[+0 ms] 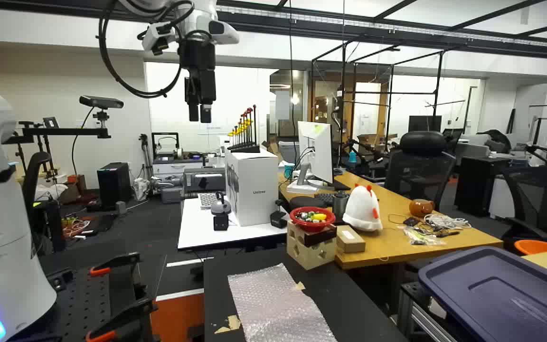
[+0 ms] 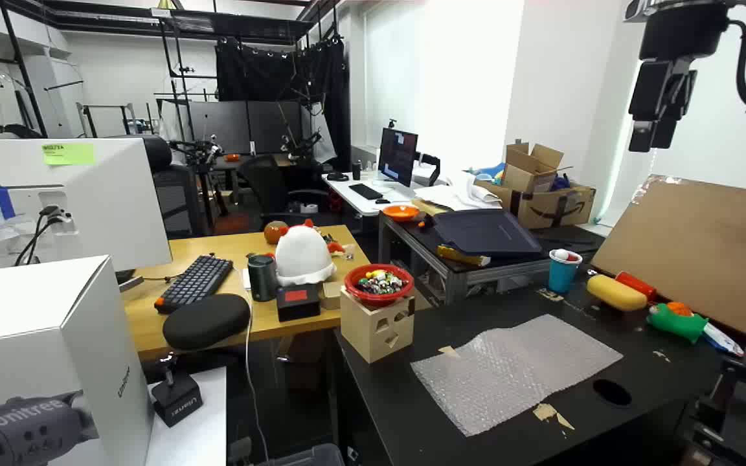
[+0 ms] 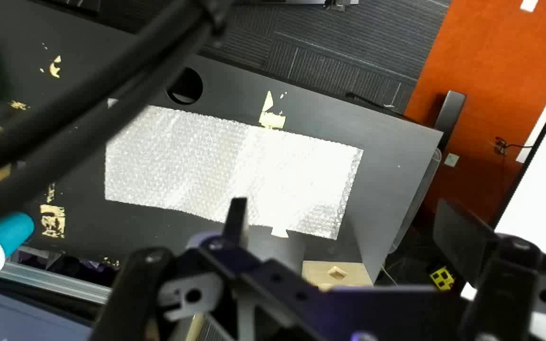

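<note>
Fingers (image 3: 235, 219) parted; bubble wrap (image 3: 228, 163) well below, exact offset unclear.

On the worktop (image 2: 408, 411), one bubble-wrap sheet (image 2: 515, 366) is counted; at a corner, one box (image 2: 368, 333) and one bowl (image 2: 373, 299); toward the opposite edge, one cup (image 2: 562, 275), one yellow object (image 2: 616, 292), one red object (image 2: 636, 285), one green toy (image 2: 677, 325) and one cardboard panel (image 2: 703, 252).

1. Glare bleaches the bubble wrap (image 3: 235, 173) nearly white in the wrist view.
2. Black cables (image 3: 112, 85) there look soft, out of focus.
3. In an exterior view, the white wall (image 2: 454, 77) is overexposed.
</note>
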Robot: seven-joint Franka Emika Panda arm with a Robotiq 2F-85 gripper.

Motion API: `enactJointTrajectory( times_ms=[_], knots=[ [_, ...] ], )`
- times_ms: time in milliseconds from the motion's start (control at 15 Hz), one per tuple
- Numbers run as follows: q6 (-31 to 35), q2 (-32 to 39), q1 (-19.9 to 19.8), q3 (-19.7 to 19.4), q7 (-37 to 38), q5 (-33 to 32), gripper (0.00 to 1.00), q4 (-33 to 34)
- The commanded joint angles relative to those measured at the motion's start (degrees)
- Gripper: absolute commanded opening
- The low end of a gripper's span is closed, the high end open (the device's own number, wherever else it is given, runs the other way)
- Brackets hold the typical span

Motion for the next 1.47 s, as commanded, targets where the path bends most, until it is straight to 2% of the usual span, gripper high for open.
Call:
enactJointTrajectory(
  times_ms=[0,1267,1400],
  knots=[
    [-0.1,0.0,-0.1,0.0,0.0,0.0,1.00,0.1],
    [-0.1,0.1,-0.1,0.0,0.0,0.0,1.00,0.1],
    [1.0,1.7,0.2,-0.2,-0.2,0.6,1.00,-0.3]
  ],
)
